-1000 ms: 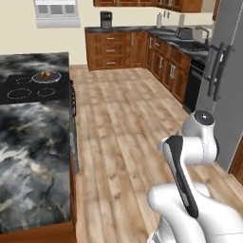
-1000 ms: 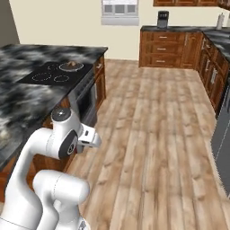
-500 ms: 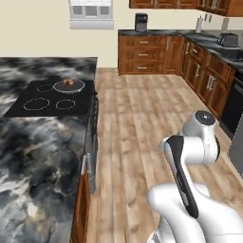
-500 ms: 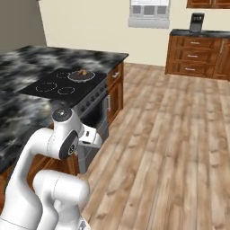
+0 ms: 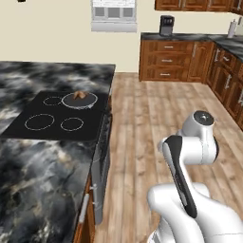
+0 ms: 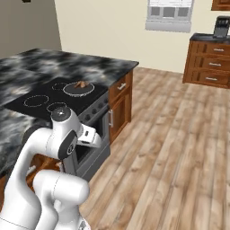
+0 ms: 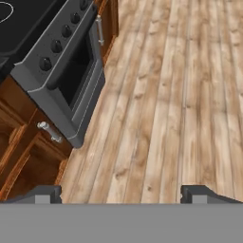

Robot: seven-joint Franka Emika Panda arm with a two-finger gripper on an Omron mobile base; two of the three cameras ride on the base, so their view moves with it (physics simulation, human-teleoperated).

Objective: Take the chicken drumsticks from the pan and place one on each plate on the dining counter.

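- Pan (image 5: pixel 79 99) sits on the far burner of the black cooktop (image 5: pixel 57 116), set into the marble dining counter (image 5: pixel 33 175).
- Chicken drumsticks (image 5: pixel 79 95) lie inside the pan.
- Gripper (image 7: pixel 121 193): jaws spread wide apart, holding nothing, above the wood floor (image 7: pixel 180 95) beside the oven (image 7: pixel 71 76).

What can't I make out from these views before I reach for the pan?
- Drumsticks in the pan: too small in both base views to count.
- Pan handle: too small to make out.
- Claw: hand view's bottom edge cuts it off, tips wide apart over wood floor.
- Oven: cooktop above cropped by the hand view's top-left corner.
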